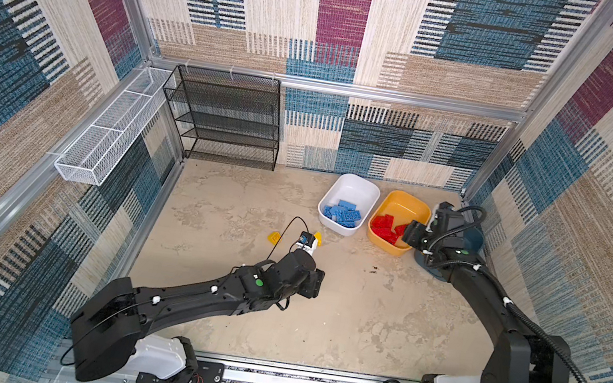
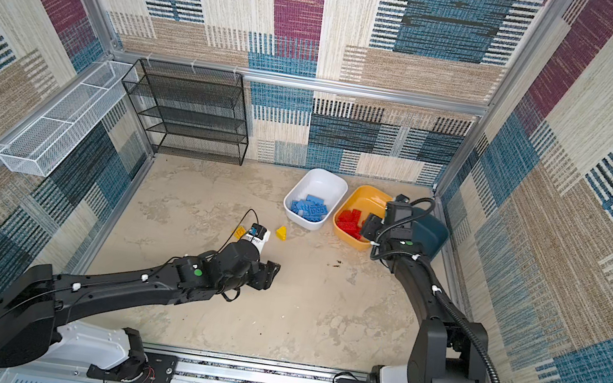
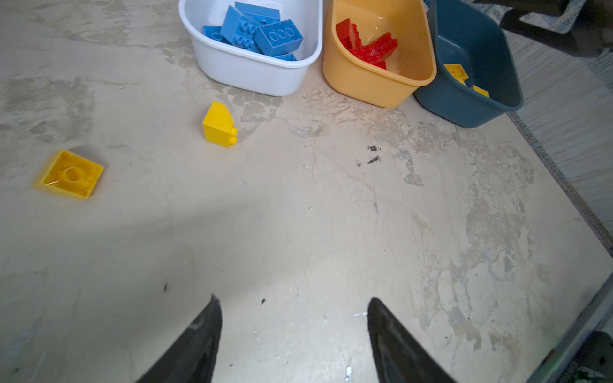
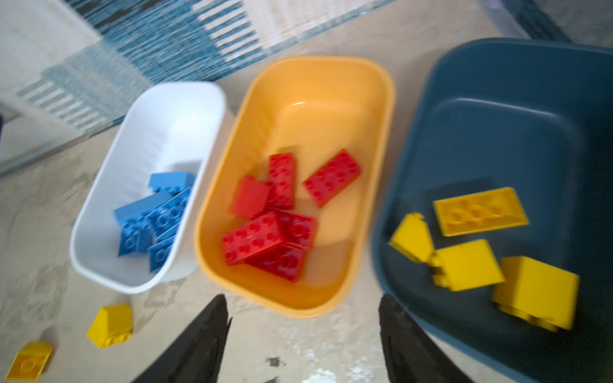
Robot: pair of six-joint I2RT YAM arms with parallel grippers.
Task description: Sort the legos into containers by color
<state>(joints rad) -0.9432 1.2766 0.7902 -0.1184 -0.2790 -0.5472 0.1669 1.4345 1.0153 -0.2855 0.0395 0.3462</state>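
Your blue bricks (image 3: 262, 33) sit in the white tub (image 3: 252, 76), red bricks (image 3: 368, 46) in the orange tub (image 3: 374, 86), four yellow bricks (image 4: 467, 265) in the teal tub (image 3: 471, 109). Two loose bricks (image 1: 274, 237) lie on the worktop (image 1: 339, 312) around eight o'clock from the white tub, not yet binned; your left gripper (image 3: 293, 298) and right gripper (image 4: 302, 296) both gape empty

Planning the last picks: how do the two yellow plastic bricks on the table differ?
The sloped yellow brick lies on its side, studs sideways; the square yellow brick lies upside down, hollow underside up. The sloped brick stands taller than the flat square brick. The sloped brick lies nearer the white plastic tub than the square brick. Both lie loose on the table.
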